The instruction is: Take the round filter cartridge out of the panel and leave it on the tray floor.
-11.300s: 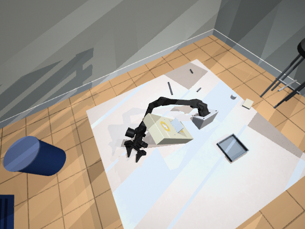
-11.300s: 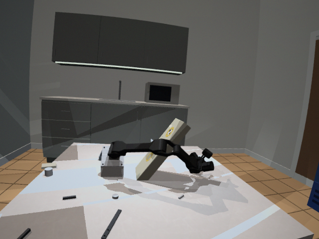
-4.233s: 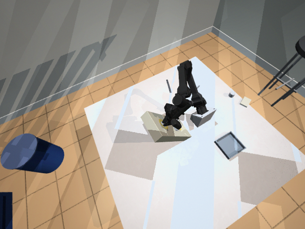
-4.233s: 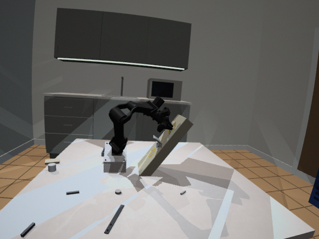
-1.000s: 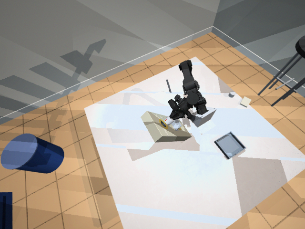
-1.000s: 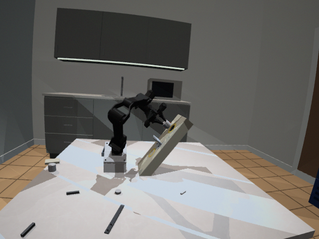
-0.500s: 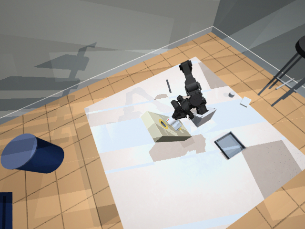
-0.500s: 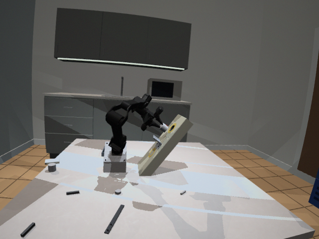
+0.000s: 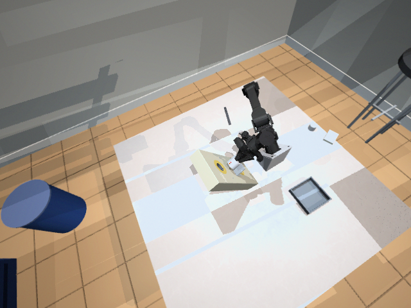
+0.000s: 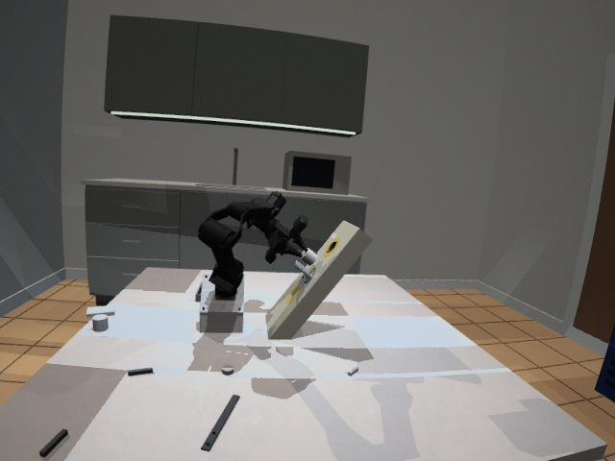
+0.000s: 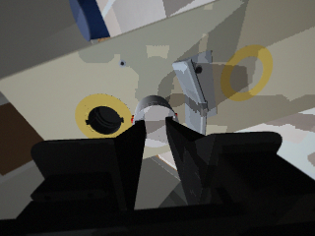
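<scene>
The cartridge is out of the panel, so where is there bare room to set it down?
The tray shows bare floor inside its dark rim. The table stretch between panel and tray also looks free. It is crowded where the tool, gripping the cartridge, sits beside the grey bracket.

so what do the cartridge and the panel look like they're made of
The cartridge, clamped in the tool, looks like pale grey metal or hard plastic: smooth, with a soft sheen. The panel looks like matte cream painted board or plastic, flat and without glare. Neither can be told for sure.
</scene>
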